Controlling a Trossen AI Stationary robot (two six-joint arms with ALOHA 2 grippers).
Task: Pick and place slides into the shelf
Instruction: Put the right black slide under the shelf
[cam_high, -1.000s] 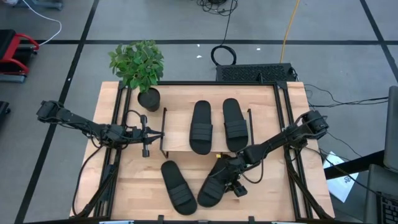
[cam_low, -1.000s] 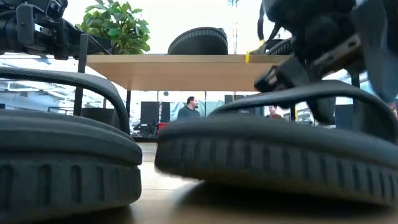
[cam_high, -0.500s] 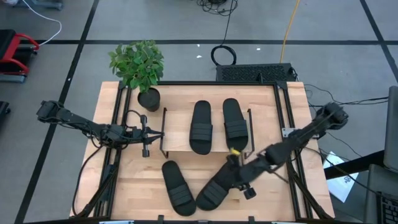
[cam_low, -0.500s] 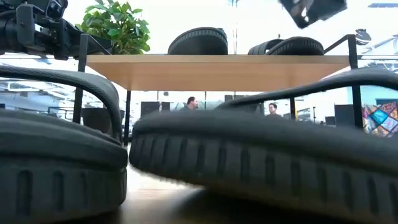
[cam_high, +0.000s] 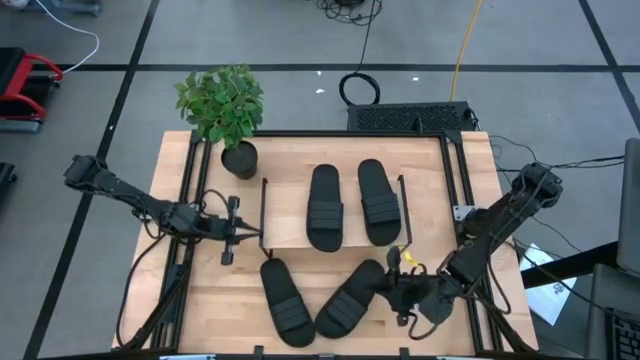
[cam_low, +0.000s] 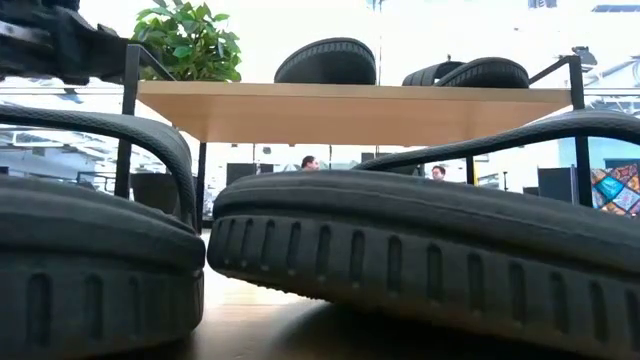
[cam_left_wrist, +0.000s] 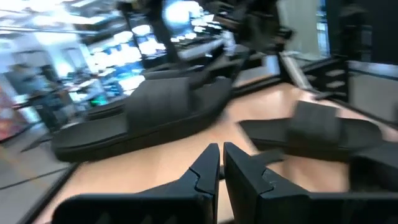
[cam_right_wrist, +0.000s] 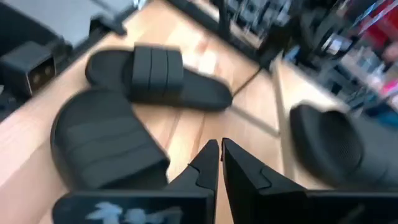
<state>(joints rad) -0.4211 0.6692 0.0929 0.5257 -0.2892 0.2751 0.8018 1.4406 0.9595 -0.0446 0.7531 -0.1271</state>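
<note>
Seemingly, slide (cam_high: 349, 298) just beside right claw (cam_high: 398, 296)

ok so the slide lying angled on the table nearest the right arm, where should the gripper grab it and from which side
Probably by the wide ribbed strap of the angled slide, coming straight down. The slide lies flat, sole down, and the low view shows its strap arching clear of the footbed, so one finger could slip under while the other closes on top. The right gripper sits shut beside its heel end and would have to open first.

No readable text, labels, brands or numbers in any view, only a blurred pale smear on the right wrist housing, not legible
</note>
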